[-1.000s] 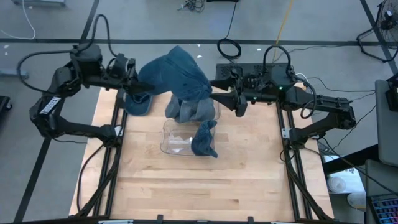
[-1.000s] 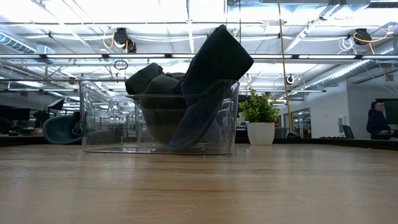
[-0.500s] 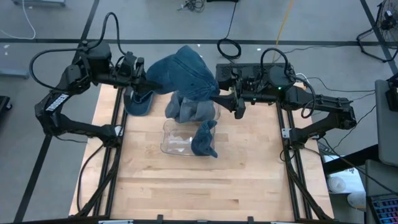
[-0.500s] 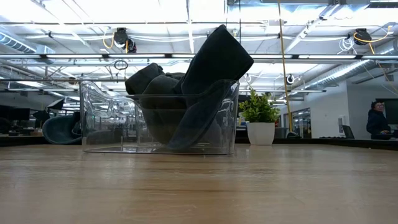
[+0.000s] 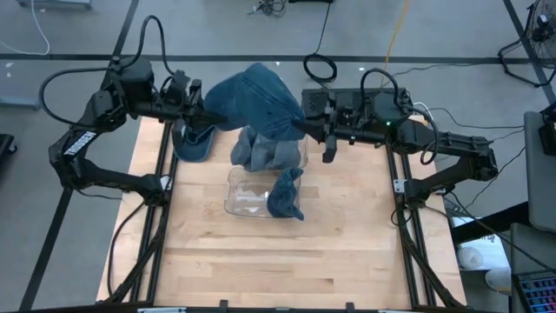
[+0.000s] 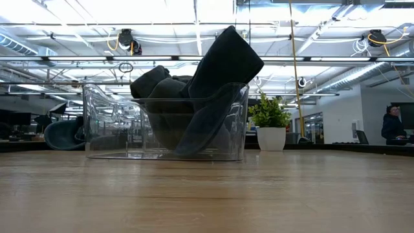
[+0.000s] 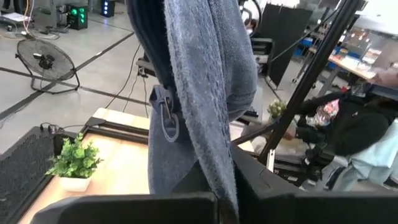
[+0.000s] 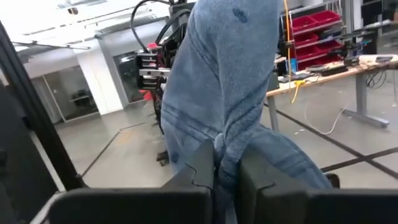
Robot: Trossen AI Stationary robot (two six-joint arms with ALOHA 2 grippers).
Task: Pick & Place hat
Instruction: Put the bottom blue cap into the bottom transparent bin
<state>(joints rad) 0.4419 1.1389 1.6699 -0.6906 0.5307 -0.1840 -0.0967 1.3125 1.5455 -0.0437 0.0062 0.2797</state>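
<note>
Risk first: blue denim hat (image 5: 256, 103) pinched from both sides at once, so any uneven pull likely to tear one edge free or stretch the fabric; thin fold in each pincer, slip plausible. If dropped off-centre, likely to land on the pile already heaped at the bin's far rim instead of inside. Clear plastic bin (image 5: 246, 199) light-looking, could get nudged by dangling cloth.

Left pincer (image 5: 198, 113) clamped on the hat's left edge, cloth running straight out from between the fingers in left wrist view (image 7: 214, 155). Right pincer (image 5: 306, 130) closed tight on the hat's right side, denim fold squeezed between both fingers (image 8: 219, 163) in right wrist view.

Hat held aloft, stretched between the two pincers over the far part of the surface (image 5: 261, 261), above and just beyond the bin's far edge. More blue cloth (image 5: 265, 155) piled under it, touching the bin's far rim; another blue piece (image 5: 285, 193) draped over the bin's right wall. A further blue hat (image 5: 193, 144) lying at far left, under the left arm. Not yet placed.
</note>
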